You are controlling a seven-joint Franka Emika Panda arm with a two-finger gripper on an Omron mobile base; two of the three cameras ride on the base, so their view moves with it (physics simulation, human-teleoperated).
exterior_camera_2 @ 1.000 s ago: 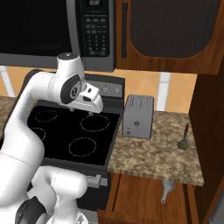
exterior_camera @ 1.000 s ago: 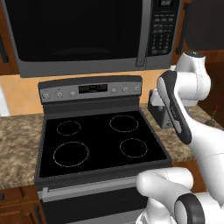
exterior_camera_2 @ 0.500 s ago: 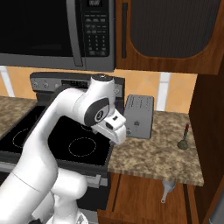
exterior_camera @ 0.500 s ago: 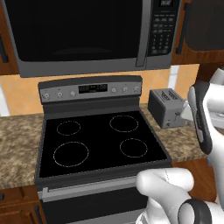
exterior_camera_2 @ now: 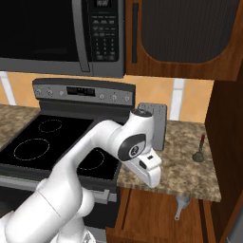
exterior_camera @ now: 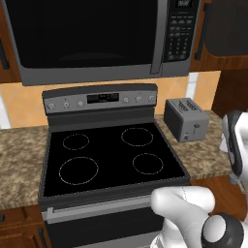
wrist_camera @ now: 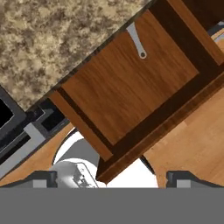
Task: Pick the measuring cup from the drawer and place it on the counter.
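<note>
The end effector (exterior_camera_2: 153, 178) hangs off the near edge of the bench (exterior_camera_2: 190, 163), pointing down toward the open drawer (wrist_camera: 131, 83) below. In the hand view its two dark fingers (wrist_camera: 41, 178) sit wide apart at the bottom corners, so it is spread open with nothing between them.

The hand view looks straight down into the drawer, a plain wood box pulled out from under the bench edge. At its far end lies a thin grey handle with a small hole at its tip, which I take to be the cup (wrist_camera: 137, 40). The bowl is hidden under the bench edge, so its shape cannot be told. In the right base view the same grey piece (exterior_camera_2: 180, 207) shows just under the bench, right of the arm.

Judged from the slim handle, the cup looks like light, stiff metal or plastic, unlikely to break but smooth and apt to slip or swing if pinched at the handle tip. A hold on the handle close to the bowl, or across the bowl rim once visible, seems steadier.

On the bench stand a toaster (exterior_camera: 185, 118) and, further right, a small dark item (exterior_camera_2: 199, 152). The stove (exterior_camera: 109, 155) lies left, the microwave (exterior_camera: 97, 38) above. Their panels carry markings too small to read, and no brand is legible.
</note>
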